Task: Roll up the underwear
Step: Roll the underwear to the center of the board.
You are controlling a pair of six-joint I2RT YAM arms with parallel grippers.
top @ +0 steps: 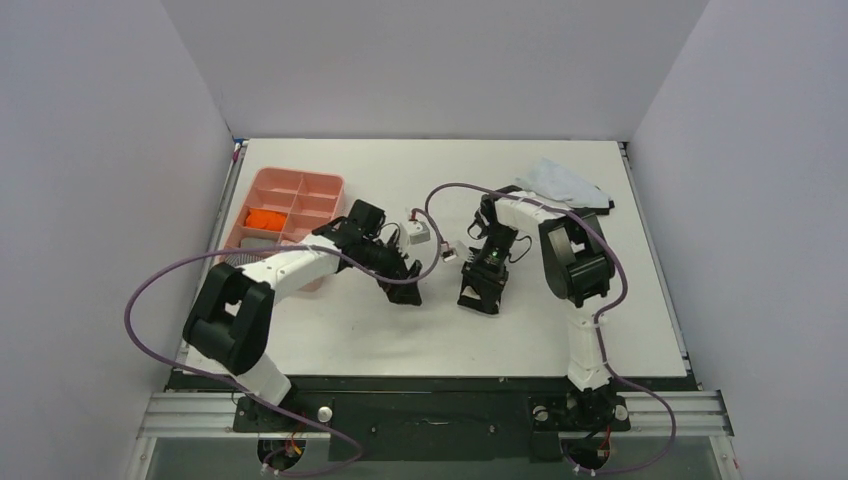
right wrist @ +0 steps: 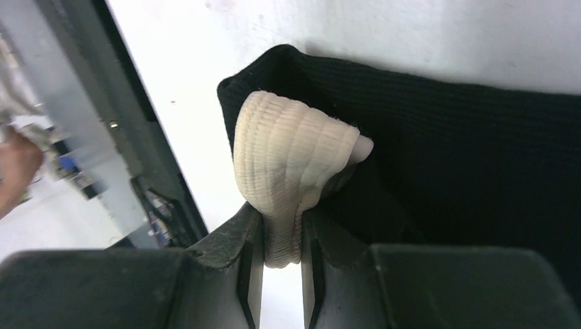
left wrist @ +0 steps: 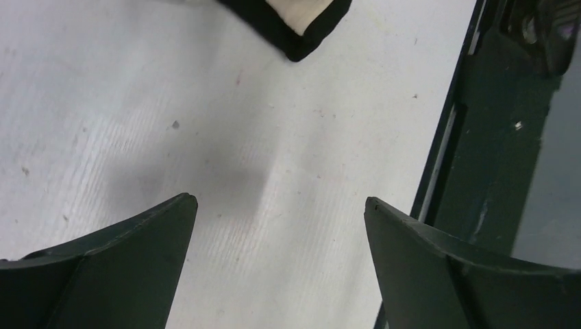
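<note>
The underwear in hand is the black pair (right wrist: 445, 157), lying on the table (left wrist: 137, 103) near centre. It is soft, light ribbed cloth that will slump and unroll, so it is best taken at the firmer beige waistband (right wrist: 288, 151). The right gripper (right wrist: 282, 233) pinches the pair by that band. The left gripper (left wrist: 281, 205), just left, gapes wide and holds nothing. Farther left, the pink tray (top: 322, 186) holds the orange pair (top: 265, 217); one nearer compartment may hold something grey.

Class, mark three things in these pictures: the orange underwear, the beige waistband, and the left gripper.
orange underwear (top: 265, 217), top external view, middle of the bundle.
beige waistband (right wrist: 288, 147), right wrist view, bunched fold above the pinch.
left gripper (left wrist: 281, 202), left wrist view, midway between its open fingertips.
</note>
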